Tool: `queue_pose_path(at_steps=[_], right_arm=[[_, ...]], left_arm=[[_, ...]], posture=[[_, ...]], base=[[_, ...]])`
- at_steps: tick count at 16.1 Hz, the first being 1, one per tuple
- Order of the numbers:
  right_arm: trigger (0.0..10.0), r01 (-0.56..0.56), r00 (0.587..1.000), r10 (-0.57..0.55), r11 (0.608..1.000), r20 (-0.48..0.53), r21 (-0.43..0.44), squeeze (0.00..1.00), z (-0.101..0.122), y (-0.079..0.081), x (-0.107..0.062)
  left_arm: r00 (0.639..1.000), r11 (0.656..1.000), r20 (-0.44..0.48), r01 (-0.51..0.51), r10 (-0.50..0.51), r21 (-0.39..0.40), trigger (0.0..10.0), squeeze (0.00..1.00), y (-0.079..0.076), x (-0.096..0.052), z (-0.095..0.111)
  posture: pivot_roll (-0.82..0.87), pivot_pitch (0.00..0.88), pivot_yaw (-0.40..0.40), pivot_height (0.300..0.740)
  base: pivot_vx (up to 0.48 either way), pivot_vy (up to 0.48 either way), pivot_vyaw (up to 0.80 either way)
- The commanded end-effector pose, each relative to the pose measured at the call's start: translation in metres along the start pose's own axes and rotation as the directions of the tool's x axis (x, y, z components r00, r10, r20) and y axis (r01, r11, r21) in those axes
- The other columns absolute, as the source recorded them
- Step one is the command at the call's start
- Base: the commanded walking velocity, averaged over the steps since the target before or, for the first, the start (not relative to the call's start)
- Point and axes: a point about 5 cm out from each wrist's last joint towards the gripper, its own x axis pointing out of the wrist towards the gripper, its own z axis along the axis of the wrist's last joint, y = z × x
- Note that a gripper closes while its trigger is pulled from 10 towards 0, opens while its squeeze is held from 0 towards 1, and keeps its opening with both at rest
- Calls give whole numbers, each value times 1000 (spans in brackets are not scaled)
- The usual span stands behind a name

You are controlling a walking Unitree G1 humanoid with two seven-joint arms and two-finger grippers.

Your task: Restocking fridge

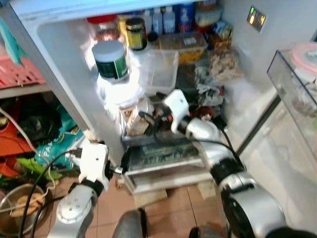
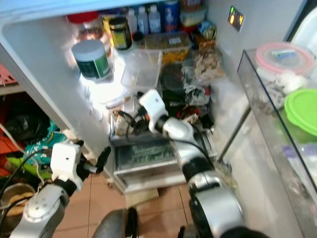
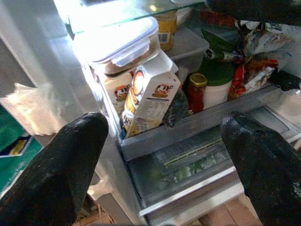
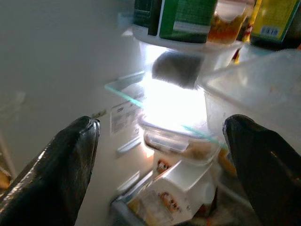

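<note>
The fridge stands open before me. My right gripper reaches in at the lower shelf, open and holding nothing, just in front of a clear lidded container that rests on milk cartons. Above it on the glass shelf stands a green-labelled jar with a grey lid. My left gripper is low outside the fridge, open and holding nothing, facing the cartons and the crisper drawer. Beside the cartons stand a red jar with a gold lid and a white jar with a green lid.
The fridge door shelf on the right holds a pink-lidded tub and a green lid. A clear plastic box sits mid-shelf. Left of the fridge are a pink basket, bags and a metal bowl.
</note>
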Motion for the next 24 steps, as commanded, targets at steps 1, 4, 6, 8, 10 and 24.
queue_pose_path(at_steps=[1,4,6,8,10,24], right_arm=[[10000,3,1000,-3,1000,6,-8,1000,5,0,7],[10000,11,1000,-11,1000,-19,19,1000,5,1,14],[10000,14,999,-13,1000,-32,24,1000,4,1,16],[10000,28,998,-27,999,-49,20,1000,4,-1,18],[10000,66,996,-66,998,-67,7,1000,4,-6,18],[10000,444,889,-450,893,-89,-75,1000,18,-53,8]], left_arm=[[1000,1000,-9,-9,9,10,10000,0,3,-5,1],[999,1000,-21,-23,23,15,10000,0,5,-14,2],[999,1000,-26,-25,25,12,10000,0,3,-16,1],[999,1000,-31,-25,25,5,10000,0,-1,-19,2],[999,1000,-40,-26,26,-4,10000,0,-4,-23,1],[996,999,-81,-39,39,3,10000,0,-4,-28,-1]], posture=[[297,118,81,740],[313,139,72,740],[315,147,68,740],[317,162,62,740],[316,182,54,740],[321,210,61,740]], base=[[0,0,0],[0,0,0],[0,0,0],[0,0,0],[0,0,0],[0,0,0]])
